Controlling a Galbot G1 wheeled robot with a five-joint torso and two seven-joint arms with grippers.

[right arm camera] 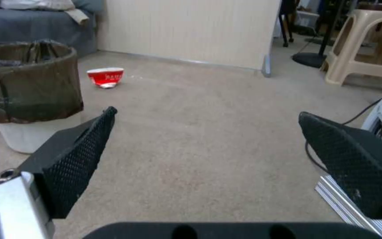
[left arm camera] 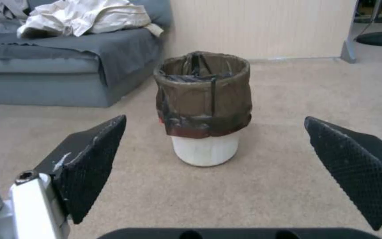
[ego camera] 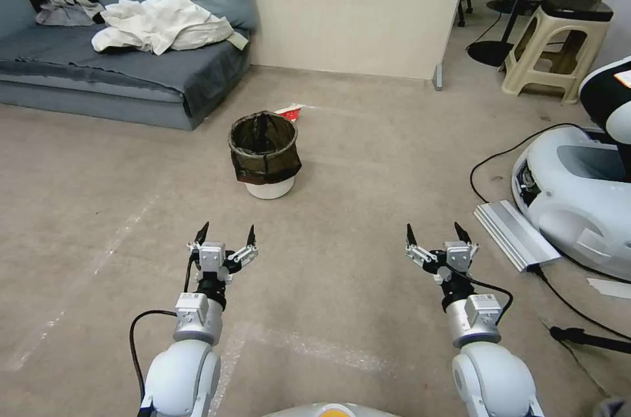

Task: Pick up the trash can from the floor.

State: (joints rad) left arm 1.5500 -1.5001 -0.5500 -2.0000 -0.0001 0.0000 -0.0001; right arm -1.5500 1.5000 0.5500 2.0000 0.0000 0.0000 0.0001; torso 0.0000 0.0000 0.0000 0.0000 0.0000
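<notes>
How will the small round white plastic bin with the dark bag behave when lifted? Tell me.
The small round white plastic bin looks empty inside, so probably light. Its dark translucent bag hangs loosely over the rim and may slip or crumple under the fingers. Standing upright on the beige-grey floor on a narrow base, it might tip if nudged.

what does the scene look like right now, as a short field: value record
trash can: upright on the floor, bag folded over rim, untouched
left gripper: open, short of the can, aimed at it
right gripper: open, over bare floor, off to the can's side
red bowl: on floor beyond the can
stool: far right
</notes>
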